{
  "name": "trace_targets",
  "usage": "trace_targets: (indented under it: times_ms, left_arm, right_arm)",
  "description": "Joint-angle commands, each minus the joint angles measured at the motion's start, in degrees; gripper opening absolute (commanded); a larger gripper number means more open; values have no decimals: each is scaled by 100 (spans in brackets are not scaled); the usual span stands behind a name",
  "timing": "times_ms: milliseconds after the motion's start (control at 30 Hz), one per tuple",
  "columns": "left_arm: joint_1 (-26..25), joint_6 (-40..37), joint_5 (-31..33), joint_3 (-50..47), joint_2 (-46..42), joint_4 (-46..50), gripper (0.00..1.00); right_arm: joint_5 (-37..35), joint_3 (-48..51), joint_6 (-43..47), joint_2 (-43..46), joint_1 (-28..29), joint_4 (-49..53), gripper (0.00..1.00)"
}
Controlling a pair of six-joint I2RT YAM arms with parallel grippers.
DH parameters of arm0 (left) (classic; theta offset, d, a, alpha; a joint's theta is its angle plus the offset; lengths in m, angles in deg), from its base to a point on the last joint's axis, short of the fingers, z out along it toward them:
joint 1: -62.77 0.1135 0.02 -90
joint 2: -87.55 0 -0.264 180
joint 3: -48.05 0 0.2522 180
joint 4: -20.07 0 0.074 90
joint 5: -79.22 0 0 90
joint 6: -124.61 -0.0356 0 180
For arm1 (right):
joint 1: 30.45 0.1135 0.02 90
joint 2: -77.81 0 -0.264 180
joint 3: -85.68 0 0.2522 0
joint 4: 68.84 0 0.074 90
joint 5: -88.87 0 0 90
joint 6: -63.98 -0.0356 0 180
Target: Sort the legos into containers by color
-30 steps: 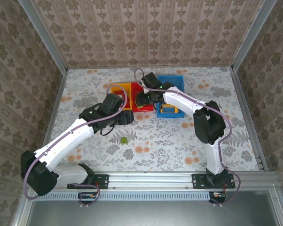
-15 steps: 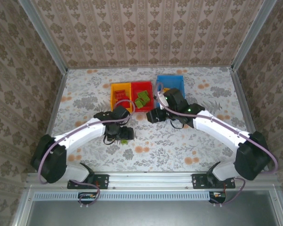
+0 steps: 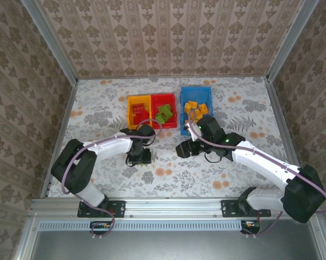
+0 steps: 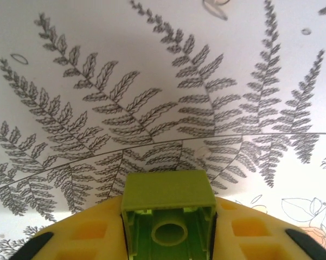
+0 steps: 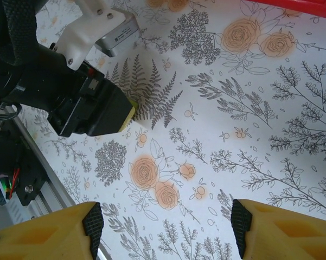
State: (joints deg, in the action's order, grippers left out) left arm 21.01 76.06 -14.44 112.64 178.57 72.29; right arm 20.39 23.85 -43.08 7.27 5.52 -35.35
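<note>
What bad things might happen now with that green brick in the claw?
1. The green brick pokes out past the tips of the left claw, so it may slip out when lifted.
2. The right claw hangs open close by, so the arms might bump on the way to the red bin, where the other green bricks lie.

A robot test cell in a lab is indicated, not a home. A table point(image 3: 97, 114) covered in a flower-printed sheet is boxed in by papered walls point(image 3: 168, 32) (mere panels set in bare metal posts point(image 3: 49, 40)). A left arm point(image 3: 106, 145) and a right arm point(image 3: 260, 160) are bolted to a metal rail point(image 3: 173, 206) along the table's near edge, and purple cables point(image 3: 187, 129) are left exposed.
</note>
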Motion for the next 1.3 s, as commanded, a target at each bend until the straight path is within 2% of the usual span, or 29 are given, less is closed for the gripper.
trace_targets:
  times_ms: [0,133,233,533,667,800,900,967,1133,1233,1267]
  left_arm:
    - [-128,-75,283,303,-58,136,28]
    - [-175,-202,469,1136,-245,527,26]
    - [-81,-379,515,2082,53,752,26]
    - [315,-968,701,4897,1988,1098,29]
    - [435,-1041,889,5625,2702,1171,32]
    - [519,-983,949,5902,3062,1164,39]
    - [531,-927,912,6041,3158,1199,60]
    - [507,-928,898,6092,3111,1199,66]
    - [443,-823,945,6073,2628,1236,68]
    - [447,-676,1040,5649,2064,1165,69]
    - [473,-608,1078,5420,1780,1136,70]
  right_arm:
    - [88,31,-137,252,19,-60,67]
    - [-91,-77,-346,458,-110,-243,67]
    - [-128,-242,-528,482,-298,-468,68]
    - [-272,-1011,-764,-77,-878,-474,69]
    - [-167,-1111,-898,-131,-1097,-575,70]
    - [-96,-1109,-970,-105,-1210,-550,71]
    - [-39,-1059,-966,-74,-1242,-455,73]
    - [9,-1033,-928,-35,-1258,-366,74]
    - [-23,-949,-785,216,-1304,-78,76]
    - [-271,-897,-717,422,-1404,280,81]
    - [-453,-912,-723,497,-1482,491,96]
